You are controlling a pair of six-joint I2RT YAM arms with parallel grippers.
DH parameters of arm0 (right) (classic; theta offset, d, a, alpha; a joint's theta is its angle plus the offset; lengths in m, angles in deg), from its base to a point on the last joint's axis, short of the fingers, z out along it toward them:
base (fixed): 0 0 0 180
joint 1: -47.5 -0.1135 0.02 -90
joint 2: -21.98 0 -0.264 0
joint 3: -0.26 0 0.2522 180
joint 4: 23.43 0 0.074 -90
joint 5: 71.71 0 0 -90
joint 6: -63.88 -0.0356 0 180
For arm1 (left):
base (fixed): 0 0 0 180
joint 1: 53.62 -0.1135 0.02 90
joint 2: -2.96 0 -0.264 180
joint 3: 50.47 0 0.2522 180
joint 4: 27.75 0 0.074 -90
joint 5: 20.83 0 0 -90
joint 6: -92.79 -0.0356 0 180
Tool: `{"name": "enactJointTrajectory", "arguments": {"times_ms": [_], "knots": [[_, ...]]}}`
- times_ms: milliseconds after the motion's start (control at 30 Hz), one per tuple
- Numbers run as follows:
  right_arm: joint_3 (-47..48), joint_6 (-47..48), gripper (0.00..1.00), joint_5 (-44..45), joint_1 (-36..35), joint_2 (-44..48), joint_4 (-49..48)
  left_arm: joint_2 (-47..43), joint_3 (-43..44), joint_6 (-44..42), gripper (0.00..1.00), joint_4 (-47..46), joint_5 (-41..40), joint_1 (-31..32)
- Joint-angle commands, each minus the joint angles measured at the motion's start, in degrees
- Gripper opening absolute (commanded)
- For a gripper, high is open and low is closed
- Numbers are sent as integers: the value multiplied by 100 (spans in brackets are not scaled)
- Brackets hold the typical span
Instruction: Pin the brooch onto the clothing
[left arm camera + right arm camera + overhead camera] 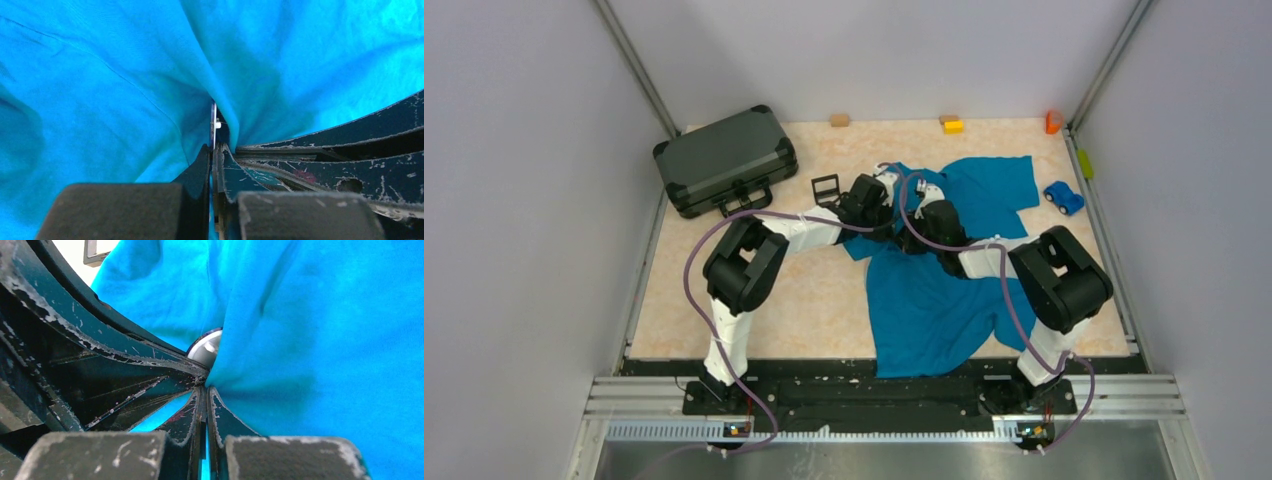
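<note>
**Left pincer** [214, 149]: fully closed. Its tips clamp the lower edge of the brooch [214, 122]. The brooch stands edge-on just above the tips, centre of the left wrist view, with a small white part on its right face. Teal T-shirt [924, 300] fabric presses against the brooch from the right and fills most of that view.

**Right pincer** [203, 387]: fully closed. Its tips nip a fold of T-shirt fabric, and teal shows in the slit btwn them. In the right wrist view the brooch appears as a silvery round face at centre frame, approx. half covered by fabric. It sits at the tip of the left pincer, which enters from upper left.

**Top view:**
- Left arm [744, 265] and right arm [1064, 280] converge over the upper part of the T-shirt.
- The T-shirt lies crumpled on the table [804, 300], centre-right of frame.
- Dark grey hard case [724, 158]: upper left.
- Black rectangular frame [826, 188]: just left of the arms' meeting pt.
- Blue toy car [1064, 197]: right of the T-shirt.
</note>
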Motion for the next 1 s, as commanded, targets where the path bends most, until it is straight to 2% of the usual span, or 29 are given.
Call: {"name": "enactJointTrajectory", "arguments": {"times_ms": [0, 433, 767, 867, 967], "knots": [[158, 49, 0, -110, 36, -129, -195, -133, -257, 175, 0, -361, 279, -9], [163, 284, 1, -232, 36, 112, -68, -374, -986, 528, 0, -1452, 1135, -272], [-449, 1026, 40, 84, 33, 1390, 300, -484, -1456, 539, 0, -2052, 1803, -498], [-818, 1288, 47, 2, 30, 1600, -91, -458, -1461, 504, 0, -2244, 2049, -519], [-1183, 1407, 49, -81, 33, 1662, -659, -431, -1475, 478, 0, -2392, 2234, -542]]}}
